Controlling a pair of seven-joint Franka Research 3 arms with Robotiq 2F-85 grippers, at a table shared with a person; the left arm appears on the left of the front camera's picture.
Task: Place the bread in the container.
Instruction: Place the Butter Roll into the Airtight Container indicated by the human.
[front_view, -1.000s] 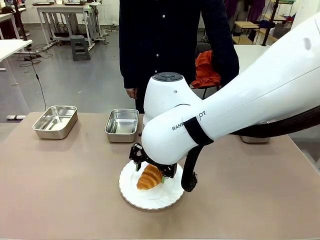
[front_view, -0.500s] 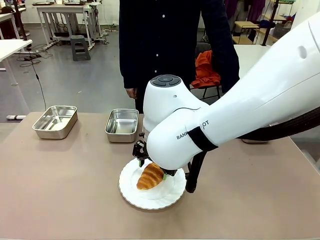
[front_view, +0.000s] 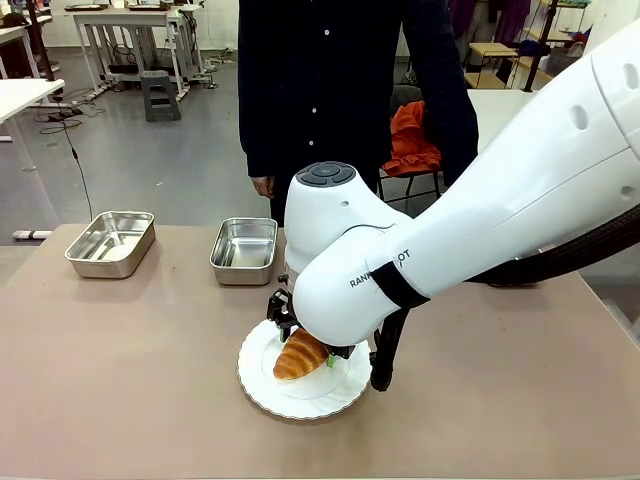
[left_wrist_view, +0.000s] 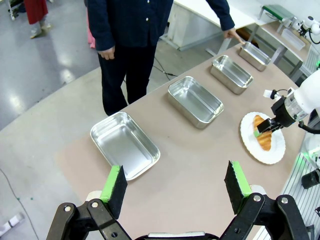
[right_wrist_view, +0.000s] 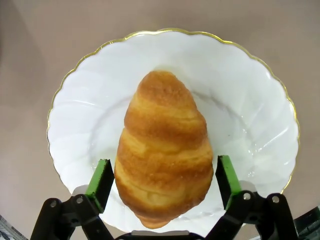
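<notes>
The golden-brown bread (front_view: 298, 356) (right_wrist_view: 162, 150) lies on a white scalloped plate (front_view: 270, 385) (right_wrist_view: 250, 115) near the table's front middle. My right gripper (front_view: 303, 338) (right_wrist_view: 164, 180) is low over the plate, its jaws open astride the loaf's wide end. The left green pad is at the crust and a thin gap shows at the right pad. Steel containers (front_view: 244, 250) (front_view: 110, 242) stand in a row at the far edge; the left wrist view shows several (left_wrist_view: 125, 145) (left_wrist_view: 196, 101). My left gripper (left_wrist_view: 175, 187) hangs open high above the table, holding nothing.
A person in dark clothes stands at the far side, one hand (front_view: 263, 186) hanging by the table edge and the other hand (left_wrist_view: 231, 34) at the farthest tray (left_wrist_view: 254, 55). The right arm's big white body (front_view: 480, 230) covers part of the table's far right side.
The right gripper has sunk lower around the bread and its jaws have narrowed toward the loaf's sides. The bread still rests on the plate.
</notes>
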